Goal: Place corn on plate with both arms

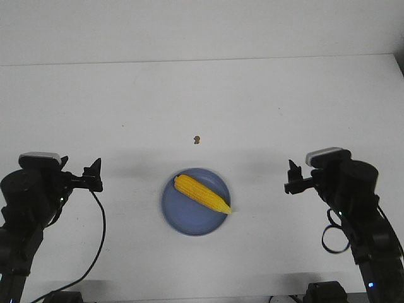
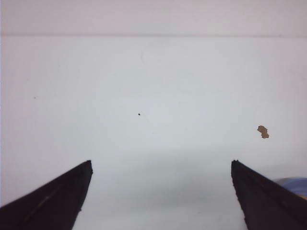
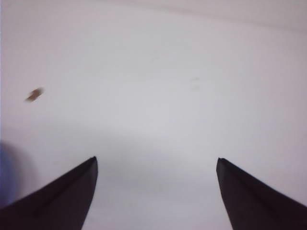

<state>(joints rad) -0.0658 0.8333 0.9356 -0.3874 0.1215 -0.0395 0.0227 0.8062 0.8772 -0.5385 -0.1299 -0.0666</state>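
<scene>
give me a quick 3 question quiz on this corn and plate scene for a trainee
1. True or false: the corn lies on the plate.
2. Which way does the corn's pointed tip face in the front view? A) toward the left hand B) toward the right hand C) straight at the far table edge
3. Fill in: beyond the plate, on the table, sits a small ____ speck.

Key
1. True; it rests diagonally across the plate, held by neither hand.
2. B; the tip reaches the plate's rim on the right hand's side.
3. Brown.
</scene>
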